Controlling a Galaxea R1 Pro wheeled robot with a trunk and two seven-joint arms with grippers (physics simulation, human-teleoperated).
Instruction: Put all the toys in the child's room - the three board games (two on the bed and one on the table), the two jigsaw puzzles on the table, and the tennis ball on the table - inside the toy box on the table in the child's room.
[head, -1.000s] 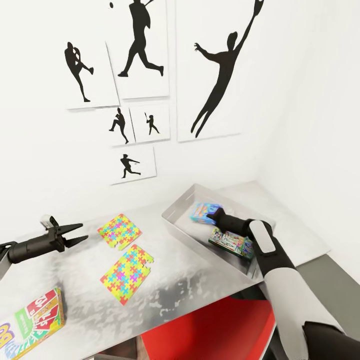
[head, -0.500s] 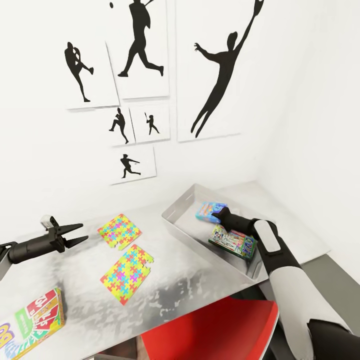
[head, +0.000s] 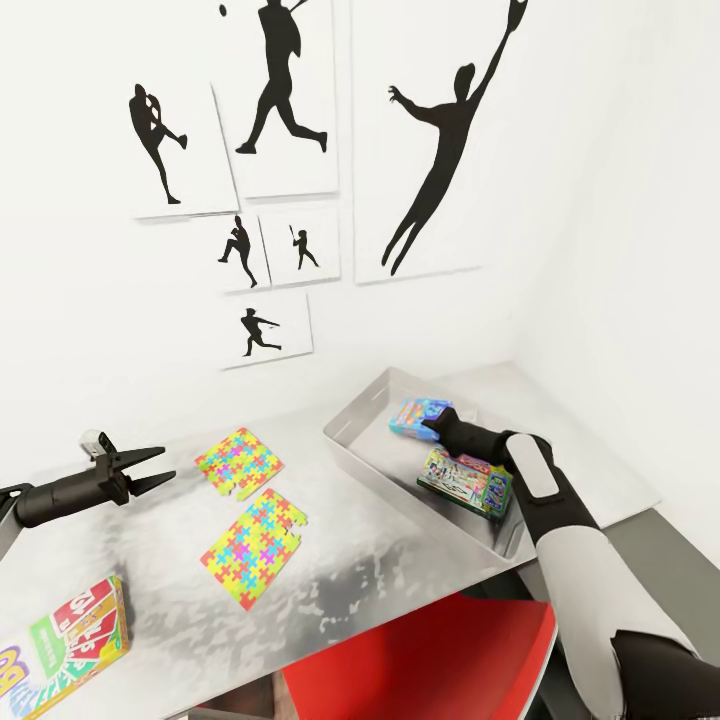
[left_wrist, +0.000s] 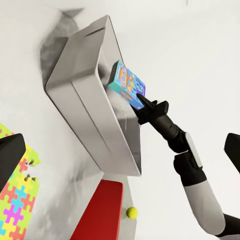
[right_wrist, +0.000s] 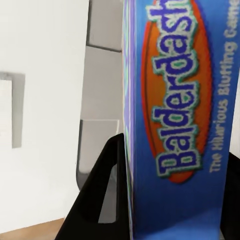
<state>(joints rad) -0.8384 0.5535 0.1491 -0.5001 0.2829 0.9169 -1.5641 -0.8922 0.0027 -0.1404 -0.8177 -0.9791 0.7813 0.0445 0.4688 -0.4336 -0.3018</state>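
The grey toy box (head: 348, 445) stands on the pale table (head: 380, 540) at the right. A green-and-white board game (head: 462, 480) lies inside it. My right gripper (head: 432, 428) is shut on the small blue board game (head: 413, 415), held tilted over the toy box's far part. In the right wrist view that blue box (right_wrist: 175, 125) sits between the dark fingers (right_wrist: 100, 200). Two jigsaw puzzles (head: 238, 462) (head: 255, 532) lie flat mid-table. The SKIP-BO board game (head: 65, 640) rests at the near left. My left gripper (head: 150, 468) hovers open left of the puzzles. The tennis ball (left_wrist: 131, 212) shows beside the chair.
A red chair (head: 420, 660) is tucked under the table's front edge, below the toy box. Black sports-silhouette prints (head: 280, 90) hang on the white wall behind. The grey floor shows along the right wall.
My right gripper has carried the blue board game slightly farther into the toy box, away from the green-and-white one. The left arm has stayed put.
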